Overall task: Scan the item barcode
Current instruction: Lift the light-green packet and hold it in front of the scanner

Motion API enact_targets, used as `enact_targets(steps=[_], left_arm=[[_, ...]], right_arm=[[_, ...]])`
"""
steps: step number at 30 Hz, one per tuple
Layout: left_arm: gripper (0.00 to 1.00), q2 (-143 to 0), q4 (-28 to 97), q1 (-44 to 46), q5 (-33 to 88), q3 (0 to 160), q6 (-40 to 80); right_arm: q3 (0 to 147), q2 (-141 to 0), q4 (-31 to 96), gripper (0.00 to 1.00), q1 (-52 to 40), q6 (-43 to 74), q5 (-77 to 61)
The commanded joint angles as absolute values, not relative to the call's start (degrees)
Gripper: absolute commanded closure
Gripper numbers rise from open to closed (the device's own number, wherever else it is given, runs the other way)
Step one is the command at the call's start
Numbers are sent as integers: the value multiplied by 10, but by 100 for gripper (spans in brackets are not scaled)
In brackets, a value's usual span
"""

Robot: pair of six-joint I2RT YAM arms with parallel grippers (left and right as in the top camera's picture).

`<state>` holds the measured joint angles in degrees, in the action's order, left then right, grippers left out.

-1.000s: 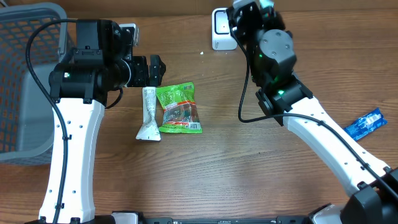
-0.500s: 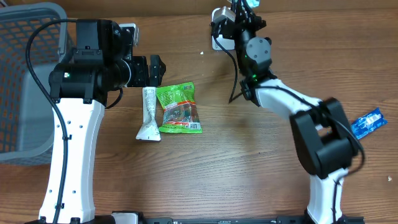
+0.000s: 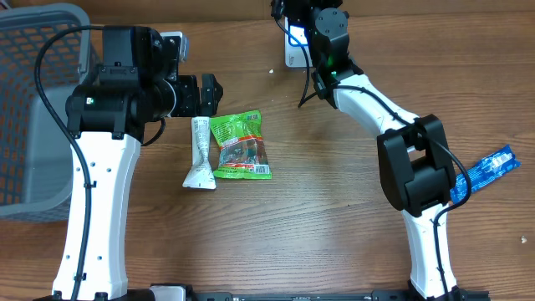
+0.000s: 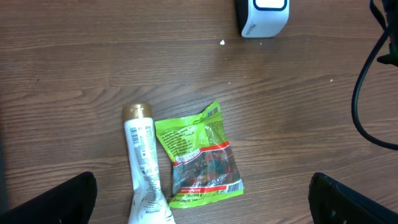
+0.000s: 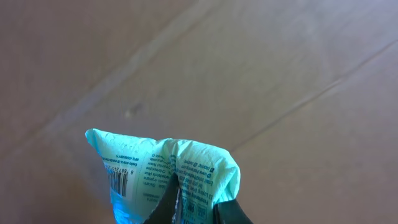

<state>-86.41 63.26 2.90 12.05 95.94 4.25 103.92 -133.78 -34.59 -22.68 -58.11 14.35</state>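
While the right pincer (image 5: 196,211) pinches a crumpled mint packet (image 5: 161,165) near the scanner (image 4: 264,15), its buckled barcode (image 5: 118,180) may misread; the left pincer (image 3: 203,94) hangs spread.

Overhead camera looking straight down on the whole table (image 3: 318,234), left wrist camera high, facing down, sharing tube (image 4: 142,168), green packet (image 4: 199,162) and scanner (image 4: 264,15) with overhead, right wrist camera tight on pale green pouch (image 5: 186,165), blurred background.

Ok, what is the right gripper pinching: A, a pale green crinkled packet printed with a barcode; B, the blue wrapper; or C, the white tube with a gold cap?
A: the right wrist view shows the right gripper shut on the pale green crinkled packet.
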Motion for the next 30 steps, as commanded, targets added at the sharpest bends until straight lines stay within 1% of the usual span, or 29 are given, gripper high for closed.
enact_targets(steps=[1,3,11,16,20,30], left_arm=[[0,-866,632,30,130,968,32],[0,-866,632,30,130,968,32],[0,-866,632,30,130,968,32],[0,-866,632,30,130,968,32],[0,-866,632,30,130,968,32],[0,-866,632,30,130,968,32]], right_arm=[[1056,-1369,-334,96,-213,-575,142],[1056,-1375,-333,96,-213,-578,148],[1056,-1408,-323,96,-212,-652,154],[1056,-1413,-318,96,-212,-653,156],[1056,-1413,-320,96,-212,-678,157],[1055,-1413,-312,96,-213,-683,204]])
